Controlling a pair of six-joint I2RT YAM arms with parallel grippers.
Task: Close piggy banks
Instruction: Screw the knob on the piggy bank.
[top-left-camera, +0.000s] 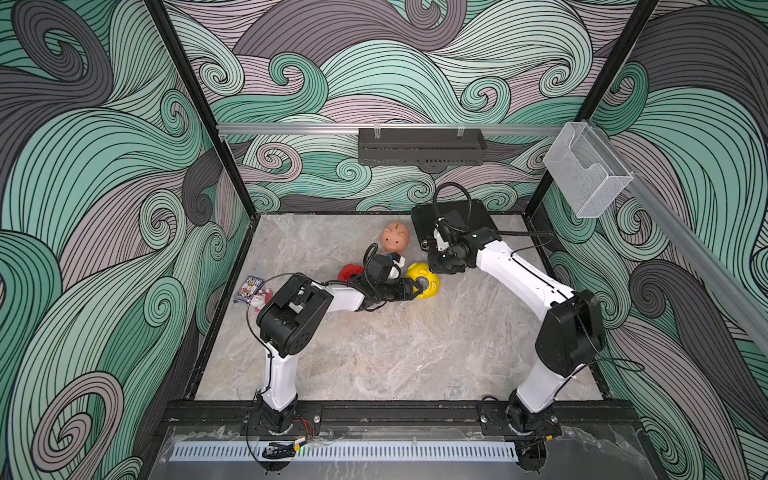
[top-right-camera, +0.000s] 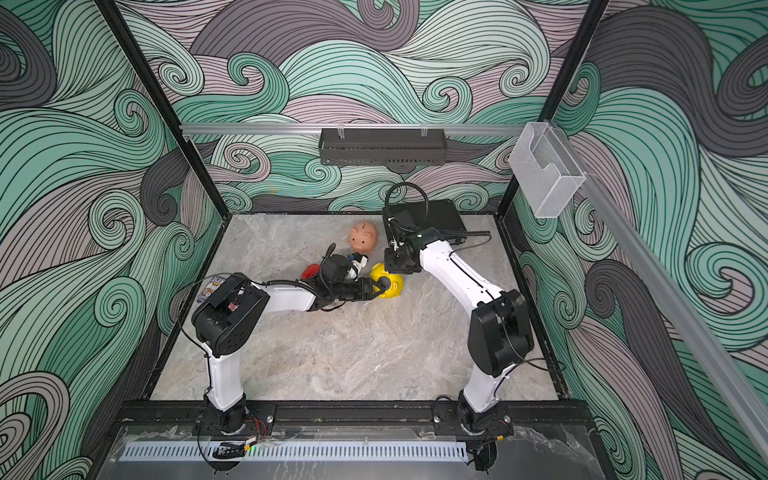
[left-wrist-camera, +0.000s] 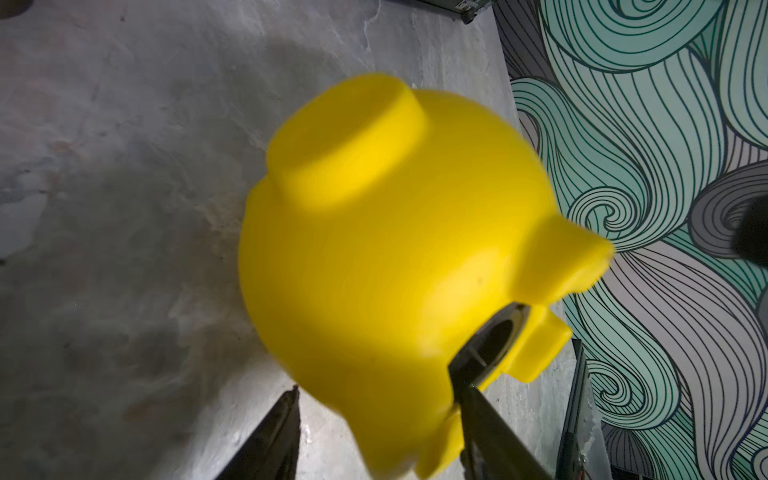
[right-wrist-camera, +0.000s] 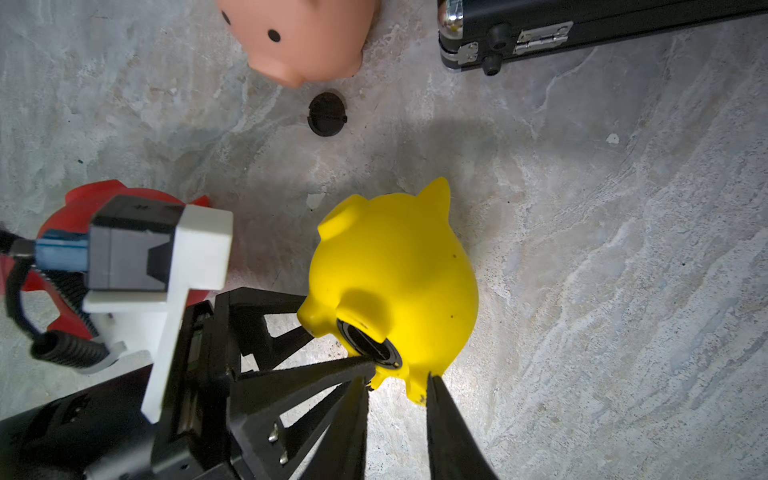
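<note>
The yellow piggy bank (top-left-camera: 415, 270) (right-wrist-camera: 395, 266) lies on its side at mid-table, belly hole turned toward the left arm. A black round plug (right-wrist-camera: 370, 345) shows in that hole. My left gripper (left-wrist-camera: 376, 382) (top-left-camera: 419, 286) is shut on the yellow pig, one finger at the hole and one on the outer wall by a leg. My right gripper (right-wrist-camera: 397, 380) hangs partly open above the yellow pig. The peach-pink piggy bank (top-left-camera: 395, 237) (right-wrist-camera: 299, 37) stands further back. Half hidden behind the left wrist is the red piggy bank (top-left-camera: 349, 272) (right-wrist-camera: 83, 203).
A loose black plug (right-wrist-camera: 327, 114) lies on the table between the pink and yellow pigs. A black case (top-left-camera: 478, 216) (right-wrist-camera: 582, 29) sits at the back right under the right arm. A card box (top-left-camera: 249, 286) and a small figure (top-left-camera: 262, 299) lie by the left edge.
</note>
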